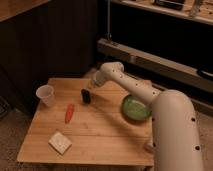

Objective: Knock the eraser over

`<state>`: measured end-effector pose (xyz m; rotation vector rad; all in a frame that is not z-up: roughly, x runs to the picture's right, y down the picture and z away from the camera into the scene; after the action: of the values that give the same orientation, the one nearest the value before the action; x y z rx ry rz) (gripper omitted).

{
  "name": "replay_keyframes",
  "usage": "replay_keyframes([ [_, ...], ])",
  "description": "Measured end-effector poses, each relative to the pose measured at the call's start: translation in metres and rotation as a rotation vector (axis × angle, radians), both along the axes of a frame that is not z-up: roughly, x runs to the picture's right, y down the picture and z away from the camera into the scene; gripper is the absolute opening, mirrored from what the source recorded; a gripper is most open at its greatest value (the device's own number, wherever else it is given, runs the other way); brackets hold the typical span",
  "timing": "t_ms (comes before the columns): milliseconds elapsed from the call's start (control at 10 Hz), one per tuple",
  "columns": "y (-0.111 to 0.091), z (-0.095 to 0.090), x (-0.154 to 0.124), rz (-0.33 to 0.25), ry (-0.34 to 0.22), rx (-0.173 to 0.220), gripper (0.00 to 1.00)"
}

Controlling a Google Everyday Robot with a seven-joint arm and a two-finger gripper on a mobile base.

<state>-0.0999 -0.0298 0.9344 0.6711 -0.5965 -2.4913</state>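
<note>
Claw (93,85) just beside upright eraser (86,96)

We had one view, set high above the table (105,136) and close behind the arm (172,125), whose bulk filled the lower right nearest the lens. It looked down and leftward across the tabletop toward the dark wall (50,40). It stood far enough back that nearly the whole table fit in frame. From there the gripper (94,83) lay at the far side, just beside the eraser (86,96).
</note>
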Motion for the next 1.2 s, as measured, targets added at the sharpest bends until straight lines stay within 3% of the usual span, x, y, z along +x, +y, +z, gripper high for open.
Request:
replay_keyframes([
  [400,0.016,-0.007,-0.012,-0.028,-0.006,0.02,0.0],
  [700,0.003,-0.029,-0.015,-0.055,-0.017,0.053,0.0],
  [900,0.002,-0.029,-0.012,-0.066,-0.023,0.071,0.0],
  [1100,0.004,-0.03,-0.016,-0.08,-0.032,0.082,0.09],
  [1200,0.003,-0.034,-0.016,-0.085,-0.036,0.085,0.21],
])
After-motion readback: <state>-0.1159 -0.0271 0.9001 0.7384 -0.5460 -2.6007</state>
